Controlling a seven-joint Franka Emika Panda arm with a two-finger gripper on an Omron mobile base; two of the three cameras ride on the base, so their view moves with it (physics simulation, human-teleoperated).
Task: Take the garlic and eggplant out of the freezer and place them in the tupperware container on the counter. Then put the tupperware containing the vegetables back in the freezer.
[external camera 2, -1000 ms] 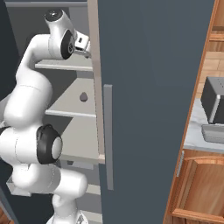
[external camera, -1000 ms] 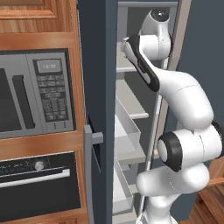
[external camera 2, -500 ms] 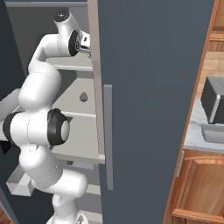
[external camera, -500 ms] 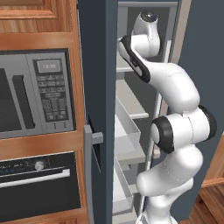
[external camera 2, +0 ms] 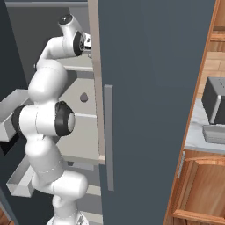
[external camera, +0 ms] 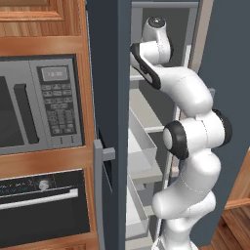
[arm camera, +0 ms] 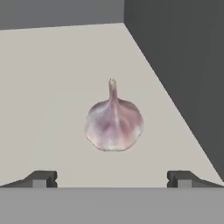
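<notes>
1. Garlic (arm camera: 114, 120): you have one pinkish-white bulb lying on a pale freezer shelf (arm camera: 52, 87), stem tip pointing toward the shelf's back edge. It lies nearer the right side wall than the left of the shelf, clear of that wall.

2. End effector (arm camera: 112, 179): released, jaws spread wide, nothing between them. The garlic sits ahead of the two dark fingertips (arm camera: 41, 178), centred across the gap and apart from both.

3. Freezer (external camera: 110, 73): dark slate-grey, door (external camera 2: 149, 88) swung open. Your arm reaches into its upper compartment.

4. Door bins: translucent white, fixed to the inside of the open door.

5. Eggplant (external camera 2: 84, 97): a small dark lump on a lower shelf; you can see it only faintly.

6. Worktop (external camera 2: 195, 136): marbled, to the right, carrying a grey tray (external camera 2: 215, 134) near its front edge, just in front of a toaster oven (external camera 2: 215, 99).
</notes>
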